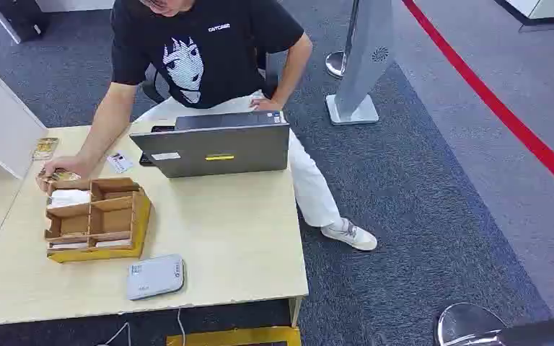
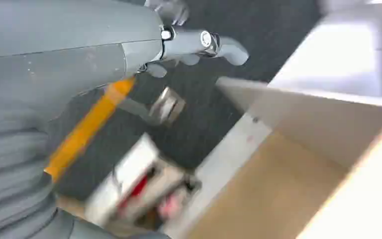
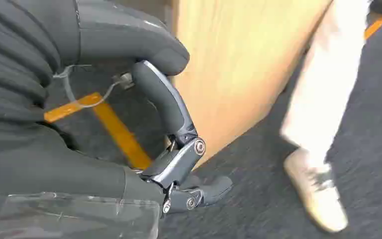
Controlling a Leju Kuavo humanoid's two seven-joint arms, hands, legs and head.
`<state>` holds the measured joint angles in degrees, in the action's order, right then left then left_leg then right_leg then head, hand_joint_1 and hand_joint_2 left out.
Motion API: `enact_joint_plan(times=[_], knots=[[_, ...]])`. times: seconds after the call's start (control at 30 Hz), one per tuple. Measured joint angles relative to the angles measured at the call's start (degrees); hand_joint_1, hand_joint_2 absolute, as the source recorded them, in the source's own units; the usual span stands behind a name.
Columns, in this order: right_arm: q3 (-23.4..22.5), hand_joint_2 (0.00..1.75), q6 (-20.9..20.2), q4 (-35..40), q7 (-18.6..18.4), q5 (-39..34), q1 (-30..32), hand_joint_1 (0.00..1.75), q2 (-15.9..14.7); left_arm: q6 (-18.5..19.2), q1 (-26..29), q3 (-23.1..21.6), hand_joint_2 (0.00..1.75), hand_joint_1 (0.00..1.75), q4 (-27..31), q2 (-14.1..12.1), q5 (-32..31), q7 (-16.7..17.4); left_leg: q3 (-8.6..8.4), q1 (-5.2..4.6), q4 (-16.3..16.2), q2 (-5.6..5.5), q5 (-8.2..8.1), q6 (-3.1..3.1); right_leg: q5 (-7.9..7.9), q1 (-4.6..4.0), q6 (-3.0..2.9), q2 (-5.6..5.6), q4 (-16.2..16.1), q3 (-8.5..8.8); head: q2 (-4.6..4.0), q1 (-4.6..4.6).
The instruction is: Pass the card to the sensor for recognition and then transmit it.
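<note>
A white card [image 1: 119, 161] lies flat on the pale wooden table [image 1: 238, 231], just left of the laptop. The sensor [image 1: 155, 277], a flat grey-white box, sits near the table's front edge. At the far left corner of the wooden compartment box [image 1: 97, 218], a seated person's hand [image 1: 53, 175] rests on some cards. My left hand [image 2: 194, 45] hangs below the table beside its edge; its fingers are spread and hold nothing, and the picture is blurred. My right hand [image 3: 179, 164] hangs low by the table's side [image 3: 238, 59], fingers loosely bent, thumb apart, nothing in it.
A grey laptop [image 1: 216, 148] stands open at the table's far side before the person in a black T-shirt [image 1: 202, 50]. A small stack of cards [image 1: 45, 148] lies far left. The person's leg and shoe [image 1: 350, 234] reach out right of the table. A grey kiosk stand [image 1: 364, 65] and red barrier belt [image 1: 505, 115] lie beyond.
</note>
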<state>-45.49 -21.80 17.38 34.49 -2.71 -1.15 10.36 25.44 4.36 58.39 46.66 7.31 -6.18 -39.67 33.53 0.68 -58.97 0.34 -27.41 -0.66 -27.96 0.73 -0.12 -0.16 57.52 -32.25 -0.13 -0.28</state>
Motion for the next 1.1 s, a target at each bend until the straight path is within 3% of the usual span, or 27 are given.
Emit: enact_joint_plan(times=[0.03, 0.13, 0.2, 0.3, 0.37, 0.43, 0.57, 0.7, 0.73, 0.9, 1.0, 1.1], knots=[[-0.82, 1.75, -1.67, 0.61, 0.95, 0.50, -0.04, 0.00, 0.30, 0.70, 0.52, 1.80, 1.75, 0.00, 6.79, 1.95, -1.65, 2.77, 0.01, 0.00, 0.00, 0.00, 0.00, 0.00, 0.00, 0.00, 0.00, 0.01, 0.00, 0.00, 0.00, -0.02], [-2.16, 1.75, -3.47, 1.50, 4.19, 3.88, -0.68, 0.00, 0.59, -2.57, 4.70, 1.64, 1.75, 0.00, 25.85, 6.07, 6.14, 14.80, -0.03, 0.02, 0.00, 0.10, -0.03, -0.02, 0.01, -0.03, -0.01, 0.16, 0.00, 0.01, 0.00, 0.07], [-2.77, 1.75, -1.21, 1.97, 5.20, 5.80, -1.49, 0.00, 0.59, -5.05, 8.67, -0.87, 1.75, 0.00, 36.68, 7.63, 8.12, 17.81, -0.03, -0.02, -0.04, 0.13, -0.02, -0.01, 0.01, -0.02, 0.00, 0.19, 0.00, -0.04, 0.00, -0.13], [-3.85, 1.75, 5.04, 2.40, 5.37, 8.44, -2.86, 0.00, 0.57, -9.29, 12.49, -4.91, 1.75, 0.00, 50.38, 9.13, 0.74, 17.00, -0.03, -0.01, -0.04, -0.19, -0.01, 0.02, -0.10, -0.02, 0.13, -0.20, 0.00, 0.00, 0.00, -0.02], [-5.11, 1.75, 7.17, 2.43, 5.33, 8.85, -3.35, 0.00, 0.35, -14.43, 14.33, -7.87, 1.75, 0.00, 57.69, 10.02, -7.42, 16.02, -0.02, -0.01, -0.04, -0.18, -0.01, 0.02, -0.10, -0.02, 0.13, -0.19, 0.00, 0.00, 0.00, -0.04], [-6.29, 1.75, 9.07, 2.38, 4.79, 9.81, -3.31, 0.00, -0.07, -17.24, 15.37, -10.36, 1.75, 0.00, 63.59, 10.57, -11.98, 15.51, 0.00, -0.03, -0.04, -0.22, 0.00, 0.03, -0.09, 0.00, 0.13, -0.23, 0.00, 0.11, 0.00, 0.02], [-7.36, 1.75, 12.20, 2.29, 4.24, 13.67, -3.18, 0.00, -0.63, -15.84, 15.95, -13.15, 1.75, 0.00, 71.11, 11.12, -15.00, 13.55, -0.02, -0.02, -0.04, -0.16, 0.00, 0.02, -0.05, -0.01, 0.09, -0.17, 0.00, 0.10, 0.00, 0.02], [-7.63, 1.75, 9.51, 1.83, 4.13, 15.21, -3.27, 0.00, -0.63, -15.01, 16.10, -15.81, 1.75, 0.00, 76.09, 11.58, -18.87, 11.12, -0.03, -0.02, -0.04, -0.19, 0.00, 0.02, -0.05, 0.00, 0.09, -0.20, 0.00, 0.09, 0.00, 0.00], [-7.78, 0.00, 9.08, 1.66, 4.08, 15.17, -3.36, 0.00, -0.63, -14.58, 15.96, -16.59, 1.75, 0.00, 76.74, 11.60, -19.72, 10.95, -0.02, -0.01, -0.04, -0.19, 0.00, 0.02, -0.05, 0.00, 0.09, -0.20, 0.00, 0.09, 0.00, 0.00], [-8.54, 0.00, 7.48, 1.20, 3.65, 16.63, -3.71, 0.00, -0.63, -12.83, 13.87, -20.14, 1.75, 0.00, 77.64, 10.83, -29.06, 12.52, -0.04, -0.01, -0.04, -0.16, 0.00, 0.02, -0.05, -0.01, 0.09, -0.17, 0.00, 0.07, 0.00, 0.00], [-8.39, 0.00, 8.75, 0.94, 3.12, 19.27, -4.67, 0.00, -0.59, -15.55, 10.48, -23.76, 1.75, 0.00, 76.29, 8.09, -34.67, 16.14, -0.03, 0.00, -0.04, -0.20, 0.07, -0.02, -0.03, -0.01, 0.06, -0.20, 0.00, 0.10, 0.00, 0.02], [-8.26, 0.00, 9.32, 0.70, 2.90, 20.02, -5.57, 0.00, -0.44, -17.11, 8.13, -26.70, 1.75, 0.00, 74.73, 5.43, -35.85, 17.44, -0.05, 0.02, -0.04, -0.16, 0.11, -0.07, 0.06, -0.01, -0.05, -0.17, 0.01, 0.10, 0.00, -0.02]])
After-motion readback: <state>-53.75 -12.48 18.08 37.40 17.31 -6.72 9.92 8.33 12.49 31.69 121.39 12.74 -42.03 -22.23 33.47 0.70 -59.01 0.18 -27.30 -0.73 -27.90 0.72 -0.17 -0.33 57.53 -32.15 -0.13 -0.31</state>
